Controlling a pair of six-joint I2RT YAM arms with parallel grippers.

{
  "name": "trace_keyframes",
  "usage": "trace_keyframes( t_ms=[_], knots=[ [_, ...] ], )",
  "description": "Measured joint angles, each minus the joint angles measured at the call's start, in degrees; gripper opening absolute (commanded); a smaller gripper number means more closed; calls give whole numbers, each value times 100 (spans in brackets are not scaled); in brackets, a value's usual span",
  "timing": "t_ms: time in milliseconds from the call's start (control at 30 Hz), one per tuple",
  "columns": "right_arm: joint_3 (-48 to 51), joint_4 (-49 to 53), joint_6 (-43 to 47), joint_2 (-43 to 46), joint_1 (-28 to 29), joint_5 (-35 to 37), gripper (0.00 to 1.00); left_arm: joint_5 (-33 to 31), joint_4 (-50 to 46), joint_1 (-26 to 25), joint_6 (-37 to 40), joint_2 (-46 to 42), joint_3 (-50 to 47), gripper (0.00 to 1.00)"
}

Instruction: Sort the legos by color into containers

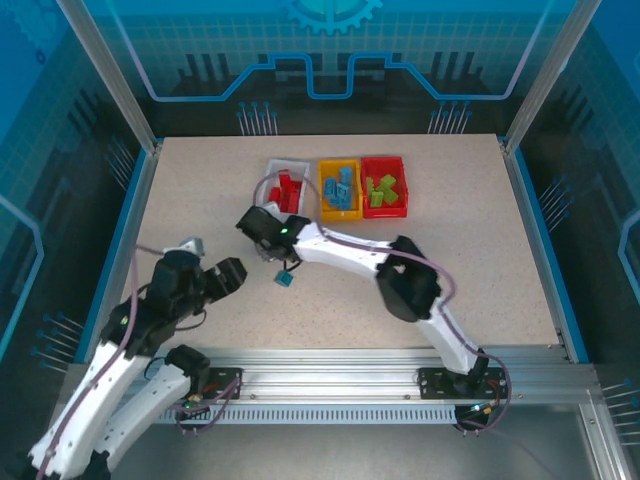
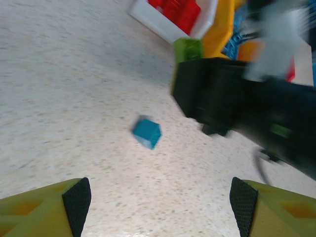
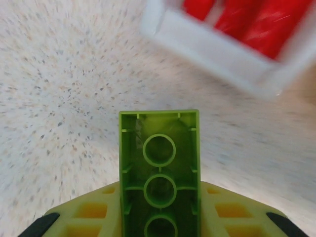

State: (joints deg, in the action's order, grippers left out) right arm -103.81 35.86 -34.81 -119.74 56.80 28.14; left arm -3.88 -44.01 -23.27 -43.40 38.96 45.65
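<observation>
Lime green lego [image 3: 159, 168] is clamped between your right fingers [image 3: 232, 212], hollow underside facing the wrist camera, its round tubes in a row. The lime green lego sticks out past the fingertips, up off the counter [image 1: 470, 260]. Just ahead of those fingers and off to the right sits the white bin [image 3: 212, 54], with red legos [image 3: 247, 19] inside it; the view there is blurred. Beyond the white bin, in the same row, you've got the orange-yellow bin [image 1: 338, 161] with blue legos [image 1: 340, 190] and the red bin [image 1: 383, 159] with green legos [image 1: 384, 190].

Now your left fingers [image 2: 44, 207]: spread wide, nothing between them, both pads well apart. Ahead of them, roughly midway between the two, a blue lego [image 2: 147, 132] lies alone on the counter, tilted on a corner as far as you can tell. Just past it to the right is the right arm's black wrist [image 2: 222, 94], near the blue lego but not touching it.
</observation>
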Motion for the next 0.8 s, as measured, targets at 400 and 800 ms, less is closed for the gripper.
trace_keyframes(
  t_ms=[400,800],
  knots=[
    [1497,-221,247,1801,-2608,-361,24,380,2131,-1462,232,3576,2190,78],
    [-50,236,750,42,-3755,-1204,24,529,2677,-1665,308,5451,3344,78]
  ],
)
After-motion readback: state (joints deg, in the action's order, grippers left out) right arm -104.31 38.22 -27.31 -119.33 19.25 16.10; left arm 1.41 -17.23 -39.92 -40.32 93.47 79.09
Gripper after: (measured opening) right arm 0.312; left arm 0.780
